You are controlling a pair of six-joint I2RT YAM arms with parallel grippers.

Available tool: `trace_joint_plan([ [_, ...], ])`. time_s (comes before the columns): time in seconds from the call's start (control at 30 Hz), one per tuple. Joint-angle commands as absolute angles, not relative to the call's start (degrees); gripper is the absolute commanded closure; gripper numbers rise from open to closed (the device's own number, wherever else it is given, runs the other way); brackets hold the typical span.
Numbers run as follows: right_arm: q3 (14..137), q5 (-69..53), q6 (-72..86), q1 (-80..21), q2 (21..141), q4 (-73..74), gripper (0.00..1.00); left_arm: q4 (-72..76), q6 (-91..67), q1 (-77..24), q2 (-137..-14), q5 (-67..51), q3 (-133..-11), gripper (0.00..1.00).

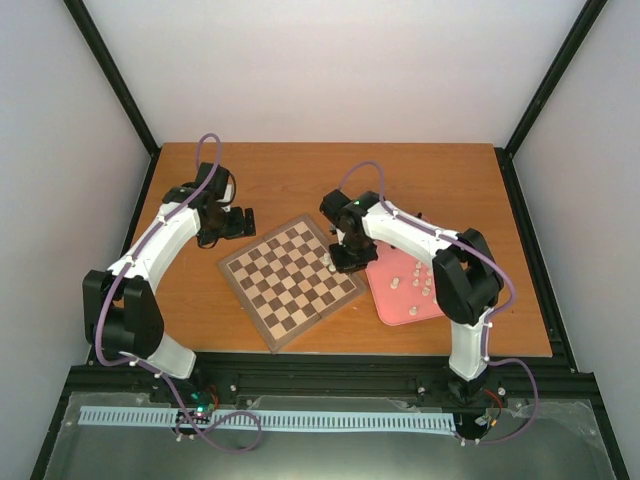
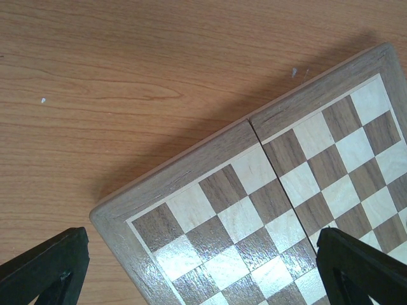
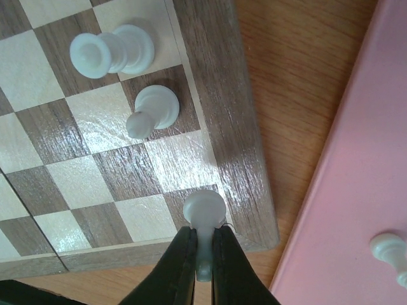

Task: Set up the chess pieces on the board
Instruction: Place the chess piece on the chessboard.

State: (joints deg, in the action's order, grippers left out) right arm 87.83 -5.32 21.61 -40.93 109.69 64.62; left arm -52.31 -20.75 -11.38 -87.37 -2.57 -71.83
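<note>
On the wooden table the board lies skewed, the right gripper pinching a white pawn at its right edge near two white pieces, other pieces on the pink tray beside it, the left gripper spread wide by its far-left edge.

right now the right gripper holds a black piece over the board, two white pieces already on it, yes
No. The right wrist view shows the piece in the right gripper is white, not black; the rest holds: two white pieces on the board.
</note>
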Motion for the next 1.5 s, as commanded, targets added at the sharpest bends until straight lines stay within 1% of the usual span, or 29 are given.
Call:
trace_joint_plan([
  [0.0, 89.1, -7.0, 20.4, -41.5, 112.0, 63.9, 0.97, -52.2, -19.7, -11.7, -86.2, -2.0, -73.0, 0.00],
  [0.3, 91.8, -6.6, 19.9, -42.4, 114.5, 64.5, 0.97, -52.2, -19.6, -11.7, -86.3, -1.8, -73.0, 0.00],
  [1.17, 92.8, -6.1, 19.5, -42.6, 116.0, 65.4, 0.94, -52.3, -19.6, -11.7, -86.6, -1.7, -73.0, 0.00],
  [1.47, 92.6, -6.4, 19.3, -42.5, 116.3, 65.3, 0.88, -52.2, -19.5, -11.7, -86.5, -1.7, -73.0, 0.00],
])
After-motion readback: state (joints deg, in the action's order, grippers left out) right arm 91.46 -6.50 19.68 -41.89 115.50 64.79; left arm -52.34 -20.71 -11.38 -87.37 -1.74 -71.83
